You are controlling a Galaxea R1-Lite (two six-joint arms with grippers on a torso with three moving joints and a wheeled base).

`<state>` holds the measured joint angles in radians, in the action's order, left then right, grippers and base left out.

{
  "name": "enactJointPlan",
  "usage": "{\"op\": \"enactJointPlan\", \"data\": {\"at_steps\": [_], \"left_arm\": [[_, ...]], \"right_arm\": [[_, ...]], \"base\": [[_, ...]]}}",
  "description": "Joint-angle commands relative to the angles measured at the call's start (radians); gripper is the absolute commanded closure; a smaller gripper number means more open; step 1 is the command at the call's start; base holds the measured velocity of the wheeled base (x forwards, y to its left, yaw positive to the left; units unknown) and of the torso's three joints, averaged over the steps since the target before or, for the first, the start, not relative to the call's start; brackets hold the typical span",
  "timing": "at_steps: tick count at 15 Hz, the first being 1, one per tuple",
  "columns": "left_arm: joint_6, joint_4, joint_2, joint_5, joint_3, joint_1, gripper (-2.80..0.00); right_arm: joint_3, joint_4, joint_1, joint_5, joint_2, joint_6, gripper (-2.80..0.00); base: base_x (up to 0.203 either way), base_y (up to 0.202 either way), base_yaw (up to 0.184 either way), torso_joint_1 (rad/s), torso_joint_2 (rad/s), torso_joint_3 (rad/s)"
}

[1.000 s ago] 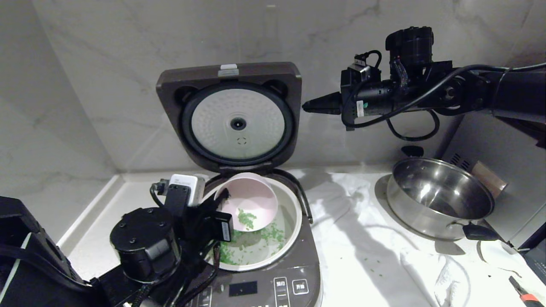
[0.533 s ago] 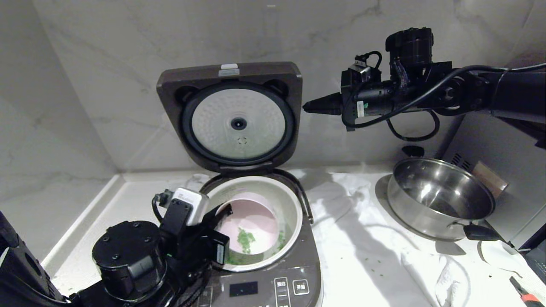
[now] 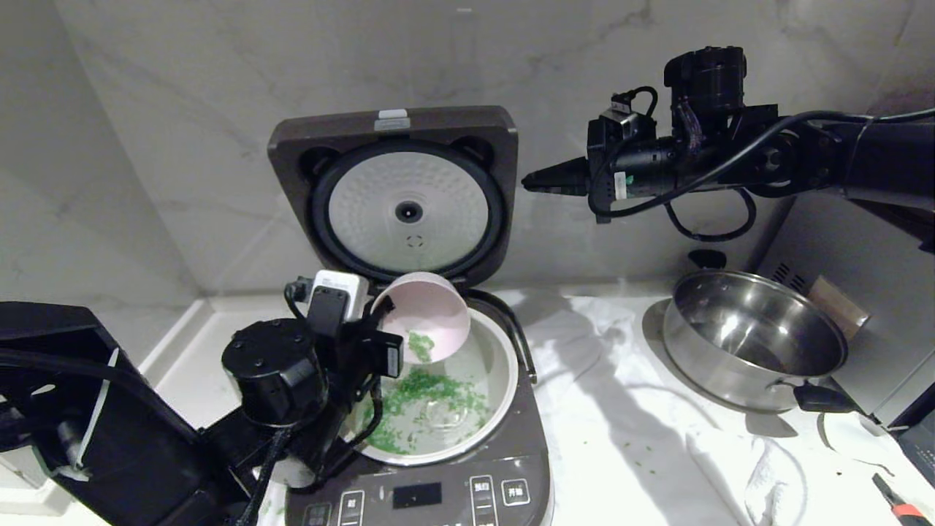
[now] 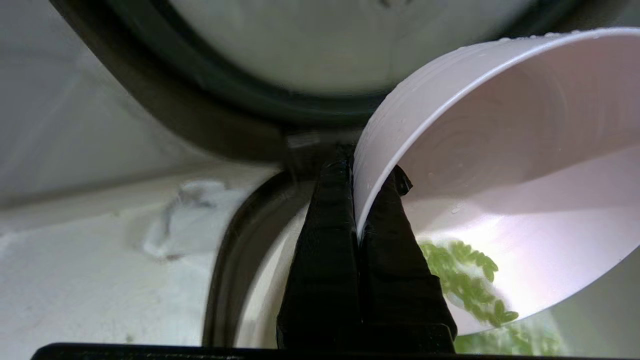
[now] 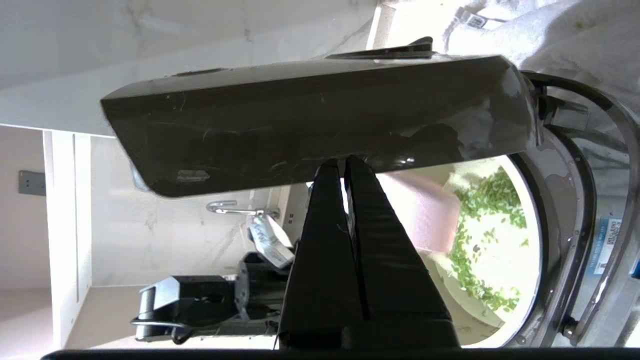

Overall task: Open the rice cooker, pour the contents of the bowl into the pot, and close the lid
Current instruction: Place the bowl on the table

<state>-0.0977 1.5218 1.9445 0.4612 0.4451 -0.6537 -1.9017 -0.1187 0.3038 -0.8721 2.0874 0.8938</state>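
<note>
Your left gripper (image 4: 361,210) is pinched tight on the rim of the pale pink bowl (image 3: 431,315), one finger inside the wall and one outside, as the left wrist view shows plainly. The bowl hangs tipped on its side over the pot (image 3: 500,349) of the rice cooker (image 3: 526,446), at about 11 o'clock of the pot's opening, with its mouth facing the front, toward you. A small clump of the green chopped bits (image 3: 427,391) clings inside the bowl's lower lip; most lie scattered across the pot's pale floor, thickest from the centre toward 8 o'clock. A few stray bits sit on the white cloth (image 3: 621,409) at the cooker's 3 o'clock.

The lid (image 3: 292,153) stands fully open and upright behind the pot at 12 o'clock, its dimpled silver plate facing you.

Your right gripper (image 3: 527,183) is raised level beside the lid's 3 o'clock edge, fingers pressed together and empty; whether the tips touch the lid's side you probably cannot judge from the right wrist view. The steel pan (image 3: 756,343) sits well apart at the cooker's 3 o'clock.
</note>
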Motion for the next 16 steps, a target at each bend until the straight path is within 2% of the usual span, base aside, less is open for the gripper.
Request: {"op": "enactJointPlan", "data": {"at_steps": [1,3,5,8,9,13,16], "left_arm": [[-0.002,0.008,-0.009,-0.031,-0.166,-0.047,0.0],[-0.021,0.008,-0.031,-0.113,-0.347,-0.087,0.0],[-0.034,0.008,-0.047,-0.144,-0.388,-0.094,0.0],[-0.045,0.008,-0.051,-0.149,-0.207,-0.06,0.0],[-0.046,0.008,-0.046,-0.129,-0.155,-0.05,0.0],[-0.044,0.008,-0.018,0.024,0.082,-0.001,0.0],[-0.043,0.008,-0.007,0.061,0.129,0.081,0.0]], "right_arm": [[0.0,-0.001,0.0,-0.005,-0.001,0.005,0.0],[0.0,0.001,-0.002,-0.005,-0.001,0.005,0.0],[-0.002,0.001,-0.002,-0.005,-0.001,0.005,0.0],[0.0,0.001,-0.003,-0.004,-0.006,0.005,0.0],[0.001,0.001,-0.003,-0.004,-0.006,0.005,0.0],[0.0,0.001,-0.003,-0.004,-0.007,0.005,0.0],[0.001,0.001,-0.003,-0.004,-0.006,0.005,0.0]], "base": [[0.0,0.0,0.0,0.0,0.0,0.0],[0.0,0.0,0.0,0.0,0.0,0.0],[0.0,0.0,0.0,0.0,0.0,0.0],[0.0,0.0,0.0,0.0,0.0,0.0],[0.0,0.0,0.0,0.0,0.0,0.0],[0.0,0.0,0.0,0.0,0.0,0.0],[0.0,0.0,0.0,0.0,0.0,0.0]]}}
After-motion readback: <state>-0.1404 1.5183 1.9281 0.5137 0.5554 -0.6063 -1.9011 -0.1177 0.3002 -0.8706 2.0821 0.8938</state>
